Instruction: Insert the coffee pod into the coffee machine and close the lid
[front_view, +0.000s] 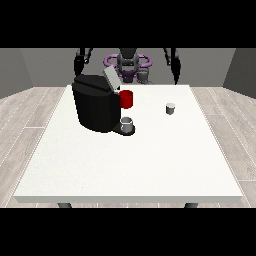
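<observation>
Facing the robot, front view: white worktop (125, 165) with the robot small at the far edge, both arms raised off the surface.
Coffee machine (95, 107): black block on the view's left half, well back; its grey lid (110, 79) is tilted up, so the pod slot is open.
Cup under spout: a grey cup (127, 124) sits on the machine's base plate; a red part (126, 99) shows at the machine's front, above it.
Coffee pod (170, 108): small grey cylinder, upright, alone on the worktop to the view's right of the machine, well apart from it.
Robot hand at the view's left (79, 63): hangs high behind the machine, touching nothing; fingers too small to read.
Robot hand at the view's right (175, 75): hangs above the far edge, behind the pod, holding nothing; fingers cannot be told.
Handling, as a judgement: pod looks light, rigid and smooth, easily tipped; pinch it across its sides, near the top.
Progress: nothing grasped yet, lid not yet closed.
</observation>
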